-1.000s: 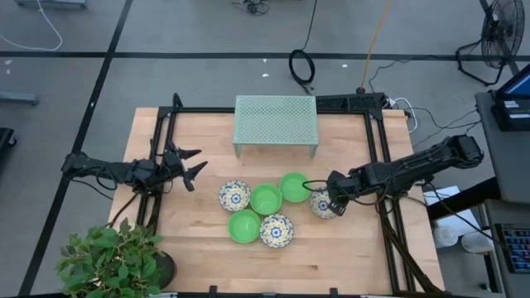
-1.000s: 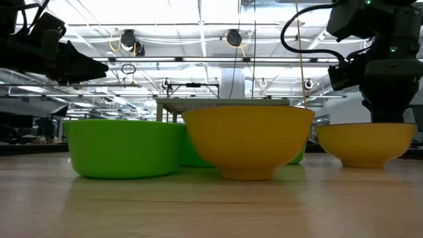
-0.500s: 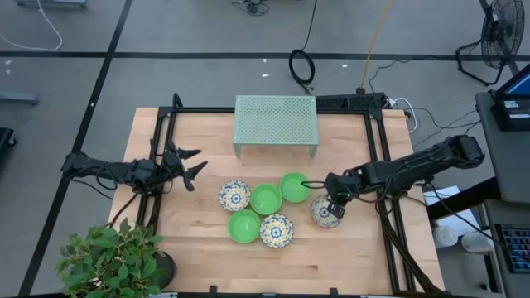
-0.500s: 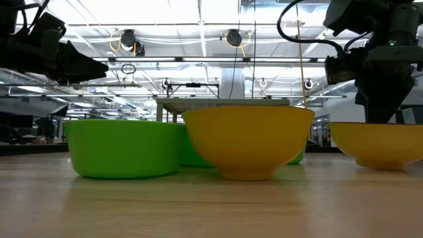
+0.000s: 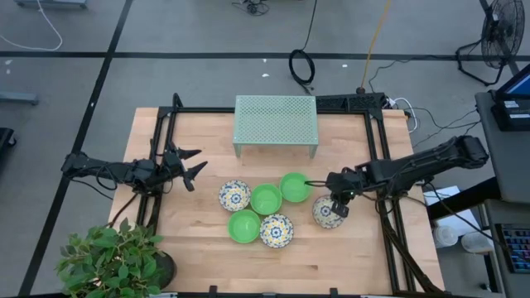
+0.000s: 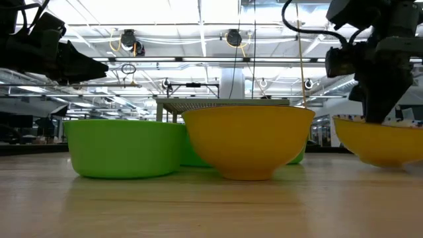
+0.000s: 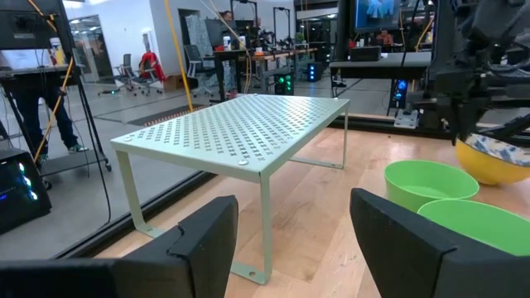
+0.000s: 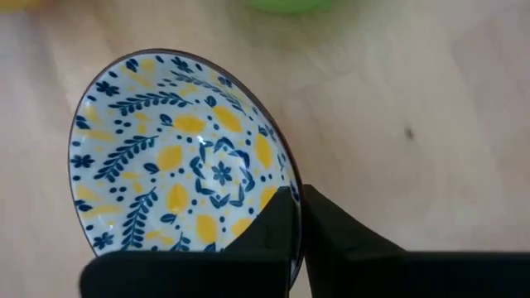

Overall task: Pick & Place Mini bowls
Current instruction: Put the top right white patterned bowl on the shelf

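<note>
Six mini bowls sit mid-table. Three are green (image 5: 266,199), (image 5: 294,187), (image 5: 244,226). Two floral ones (image 5: 234,195), (image 5: 277,230) rest on their bases. The third floral bowl (image 5: 325,213), (image 8: 182,165) is at the group's right end, with my right gripper (image 5: 337,204) shut on its rim. The low view shows its yellow outside (image 6: 380,140) at the right. My left gripper (image 5: 193,165), (image 7: 290,240) waits open at the table's left side, pointing level, nothing between its fingers. My right gripper pinches the floral bowl's rim (image 8: 284,178) on the side toward the table's right edge, one finger (image 8: 277,228) inside the bowl and one outside. The fingers slant down from the right. The bowl is tilted; whether its base touches the table I cannot tell.
A pale green mesh rack (image 5: 276,120), (image 7: 240,132) stands at the far middle. A potted plant (image 5: 116,257) fills the near left corner. Black frame rails (image 5: 377,157) run along both sides. Bare wood lies near the front edge and right of the held bowl.
My right gripper has taken hold of the right-hand floral bowl's rim, rolled a little and drawn the bowl toward the table's near edge. The bowl now sits tipped and looms larger in the low view, partly past that picture's right edge.
</note>
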Motion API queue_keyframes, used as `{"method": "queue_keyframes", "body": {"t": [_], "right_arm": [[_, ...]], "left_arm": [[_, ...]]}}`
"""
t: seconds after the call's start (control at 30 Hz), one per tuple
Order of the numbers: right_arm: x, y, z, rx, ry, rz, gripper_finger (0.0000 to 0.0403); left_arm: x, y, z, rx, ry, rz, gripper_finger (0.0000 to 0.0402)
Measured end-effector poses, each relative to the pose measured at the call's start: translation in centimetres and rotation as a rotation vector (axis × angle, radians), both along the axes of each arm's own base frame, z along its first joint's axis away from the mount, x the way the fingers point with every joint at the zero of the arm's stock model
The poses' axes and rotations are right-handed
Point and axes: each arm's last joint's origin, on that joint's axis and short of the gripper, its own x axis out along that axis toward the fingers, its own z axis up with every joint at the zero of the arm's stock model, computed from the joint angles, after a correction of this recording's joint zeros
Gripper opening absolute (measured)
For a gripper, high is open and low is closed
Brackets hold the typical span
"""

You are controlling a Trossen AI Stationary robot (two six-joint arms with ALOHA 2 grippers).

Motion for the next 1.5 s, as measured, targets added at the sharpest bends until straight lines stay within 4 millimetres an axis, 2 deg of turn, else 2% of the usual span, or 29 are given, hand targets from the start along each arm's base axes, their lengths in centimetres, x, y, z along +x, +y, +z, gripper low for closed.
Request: {"method": "queue_keyframes", "body": {"t": [0.23, 0.43, 0.7, 0.9, 1.03, 1.17, 1.37, 1.5], "right_arm": [[0.3, 0.4, 2.6, 0.05, -0.271, 0.125, 0.0002], [1.3, 1.4, 4.6, 0.088, -0.543, 0.36, 0.0002], [3.5, 2.4, 4.9, -0.182, -0.788, 0.683, 0.0002], [5.2, 2.8, 4.7, -0.344, -0.914, 0.809, 0.0002], [6.1, 2.7, 4.3, -0.509, -0.913, 0.787, 0.0002], [7.2, 2.3, 4.2, -0.76, -0.895, 0.683, 0.0002], [9.2, 1.8, 4.7, -1.194, -0.881, 0.474, 0.0002], [10.3, 1.7, 4.8, -1.422, -0.879, 0.334, 0.0002]], "left_arm": [[0.0, 0.0, 0.0, 0.0, -0.001, 0.0, 0.0237], [0.0, 0.0, 0.0, 0.0, -0.002, 0.0, 0.0237], [0.0, 0.0, 0.0, -0.001, -0.003, 0.0, 0.0237], [0.0, 0.0, 0.0, -0.001, -0.004, 0.0, 0.0237], [0.0, 0.0, 0.0, -0.001, -0.004, 0.0, 0.0237], [0.0, 0.0, 0.3, 0.006, -0.024, 0.001, 0.0237], [-0.1, -0.1, 1.7, -0.158, -0.249, -0.058, 0.0237], [0.0, -0.1, 1.9, -0.181, -0.278, -0.082, 0.0237]]}}
